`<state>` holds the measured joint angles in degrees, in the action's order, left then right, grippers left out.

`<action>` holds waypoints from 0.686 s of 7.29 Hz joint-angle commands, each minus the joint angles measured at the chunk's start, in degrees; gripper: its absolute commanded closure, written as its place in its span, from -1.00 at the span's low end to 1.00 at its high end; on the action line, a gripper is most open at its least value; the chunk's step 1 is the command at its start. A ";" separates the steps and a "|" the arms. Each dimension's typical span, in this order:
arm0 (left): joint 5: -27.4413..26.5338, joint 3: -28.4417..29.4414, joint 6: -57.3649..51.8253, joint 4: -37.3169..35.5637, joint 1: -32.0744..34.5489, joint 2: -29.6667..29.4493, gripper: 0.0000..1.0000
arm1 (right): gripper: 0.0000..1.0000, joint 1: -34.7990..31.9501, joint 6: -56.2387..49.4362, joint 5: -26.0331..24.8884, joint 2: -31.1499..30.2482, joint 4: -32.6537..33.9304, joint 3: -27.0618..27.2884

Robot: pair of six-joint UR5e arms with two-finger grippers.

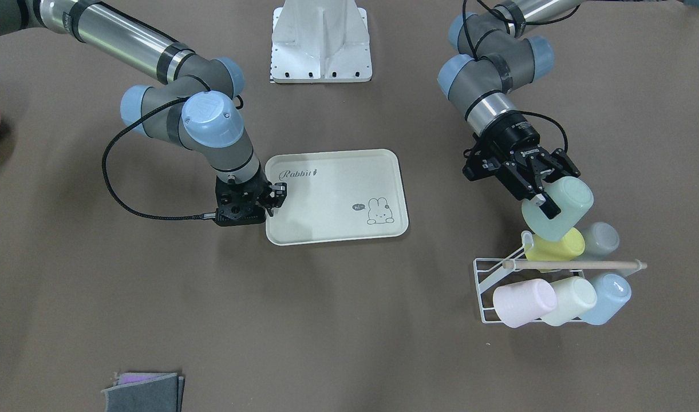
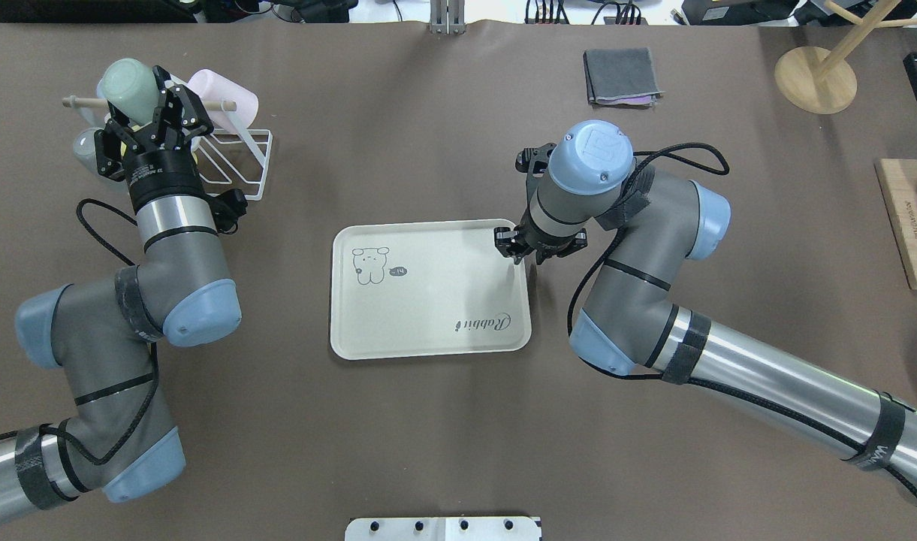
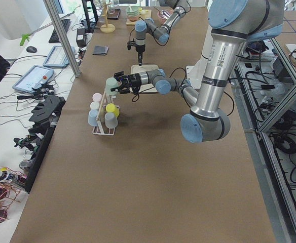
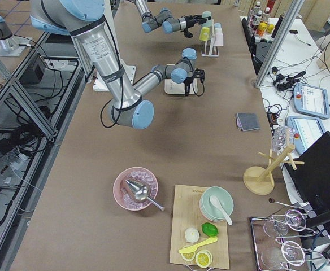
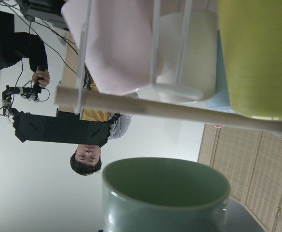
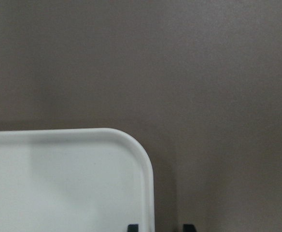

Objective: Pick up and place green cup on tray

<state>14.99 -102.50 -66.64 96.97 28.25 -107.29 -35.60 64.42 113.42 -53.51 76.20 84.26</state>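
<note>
The pale green cup (image 1: 561, 220) is held on its side just above the white wire rack (image 1: 486, 280), gripped by my left gripper (image 1: 547, 201), which is shut on it. From overhead the cup (image 2: 126, 81) and left gripper (image 2: 146, 101) are at the far left. The left wrist view shows the cup's open mouth (image 5: 165, 193) below the rack's wooden rod (image 5: 170, 110). The cream "Rabbit" tray (image 1: 338, 229) lies flat in the table's middle. My right gripper (image 1: 273, 199) is at its corner, with fingertips on both sides of the tray's rim (image 6: 148, 164).
The rack holds yellow (image 1: 558, 249), grey (image 1: 601, 237), pink (image 1: 524, 303), cream (image 1: 572, 300) and blue (image 1: 612, 294) cups. A folded grey cloth (image 2: 622, 75), a wooden stand (image 2: 815, 75) and a wooden board (image 2: 909, 225) are on the right.
</note>
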 commanded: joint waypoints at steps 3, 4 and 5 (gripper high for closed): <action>22.01 -1.04 1.85 38.38 -1.97 -0.28 0.63 | -1.00 -7.44 -1.32 2.14 -7.64 6.03 9.75; 28.71 -1.03 10.30 41.08 -1.97 -1.07 0.63 | -1.00 -9.47 -3.15 2.15 -10.36 8.24 13.09; 37.21 -0.77 25.01 41.46 -1.88 -2.47 0.63 | -1.00 -12.36 -9.69 2.24 -13.00 11.40 15.91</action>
<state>41.87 -103.48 -56.19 135.49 26.31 -108.35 -44.61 60.49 115.42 -63.16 83.89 96.29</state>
